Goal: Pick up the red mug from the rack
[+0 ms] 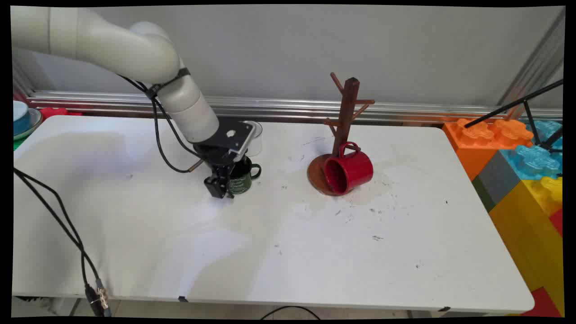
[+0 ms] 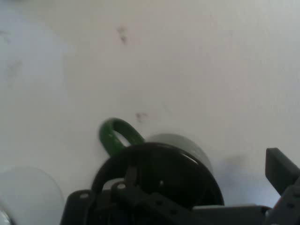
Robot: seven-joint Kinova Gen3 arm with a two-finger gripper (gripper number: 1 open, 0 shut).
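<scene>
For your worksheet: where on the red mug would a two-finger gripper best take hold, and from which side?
Probably the handle: the red mug lies on its side on the mug tree's base, handle uppermost, so coming from above suits; its mouth faces the table's near left.

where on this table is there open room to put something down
The near half of the table is bare, as is the stretch left of the gripper. It is crowded around the green mug, the clear cup behind it, and the red mug against the mug tree.
</scene>
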